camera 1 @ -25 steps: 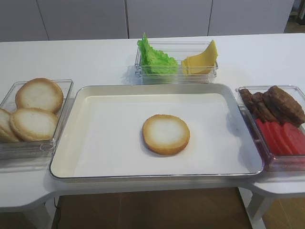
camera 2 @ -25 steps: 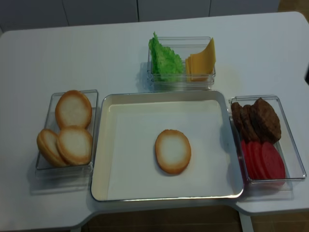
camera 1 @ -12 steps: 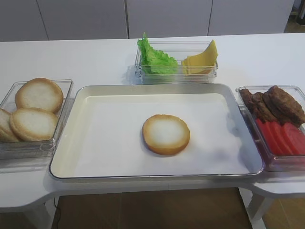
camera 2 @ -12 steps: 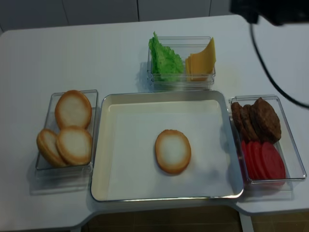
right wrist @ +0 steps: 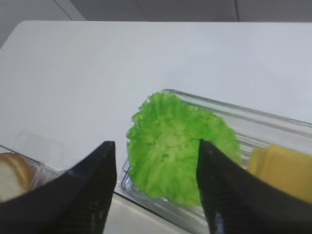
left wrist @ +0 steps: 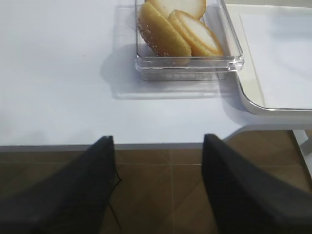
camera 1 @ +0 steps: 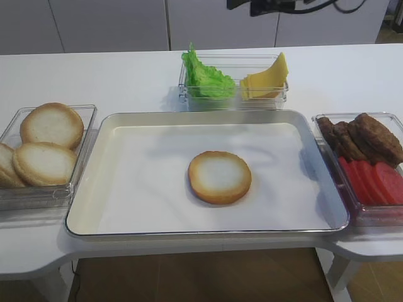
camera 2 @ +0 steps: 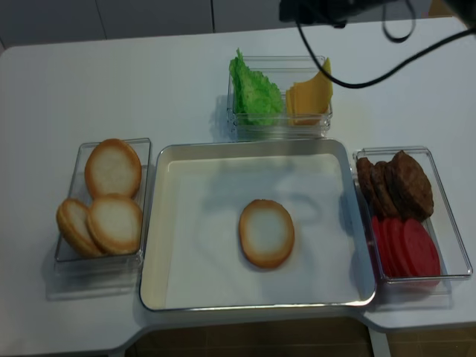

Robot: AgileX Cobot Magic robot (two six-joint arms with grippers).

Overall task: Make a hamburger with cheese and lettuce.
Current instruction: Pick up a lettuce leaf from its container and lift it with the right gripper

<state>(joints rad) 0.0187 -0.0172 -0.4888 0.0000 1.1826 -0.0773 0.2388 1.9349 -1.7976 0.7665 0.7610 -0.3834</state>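
- Hovering above the lettuce (right wrist: pixel 178 146), your right gripper (right wrist: pixel 156 187) has its jaws spread wide and empty, framing the leaf for a pick.
- The cheese (camera 1: pixel 264 80) leans upright beside it in the clear bin (camera 2: pixel 279 128).
- The bun half (camera 1: pixel 219 177) waits cut-face up on the tray (camera 1: pixel 189 129).
- Your left gripper (left wrist: pixel 156 185) rests unclenched off the table edge.

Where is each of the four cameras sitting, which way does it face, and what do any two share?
Exterior high: front, looking across the tray; right arm at top edge.
Realsense: overhead, steeper; same arm.
Right wrist: above the back box, open right gripper over the lettuce.
Left wrist: off the table's front left, open left gripper, bun box beyond.
Shared: lettuce, cheese, bun.
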